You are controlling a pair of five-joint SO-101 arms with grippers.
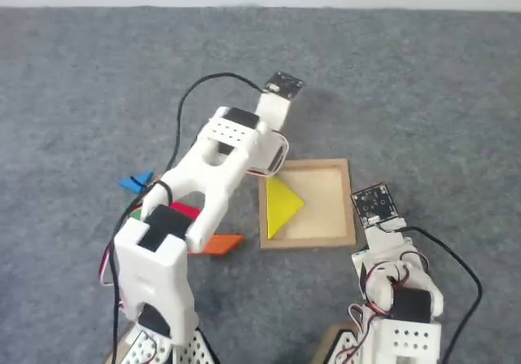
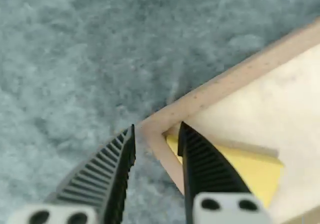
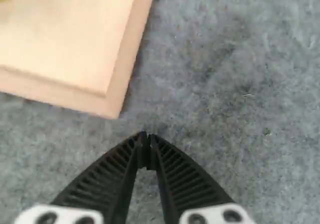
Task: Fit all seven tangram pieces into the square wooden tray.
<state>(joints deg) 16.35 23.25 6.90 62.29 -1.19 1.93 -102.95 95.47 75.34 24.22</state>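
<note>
The square wooden tray (image 1: 309,241) lies right of centre on the grey carpet with a yellow triangle (image 1: 281,204) inside along its left wall. My left gripper (image 2: 156,134) is open over the tray's far left corner (image 2: 235,76); one finger (image 2: 200,159) hangs inside above the yellow triangle (image 2: 255,166), the other over the carpet, and nothing is held. My right gripper (image 3: 145,140) is shut and empty over carpet, just off a near corner of the tray (image 3: 75,38). Blue (image 1: 137,182), red (image 1: 186,211) and orange (image 1: 221,243) pieces lie left of the tray, partly under the left arm.
A sliver of a green piece (image 1: 130,213) peeks out beside the left arm. The left arm (image 1: 212,177) stretches across the loose pieces. The right arm (image 1: 395,291) stands at the near right. Open carpet lies behind and to the right of the tray.
</note>
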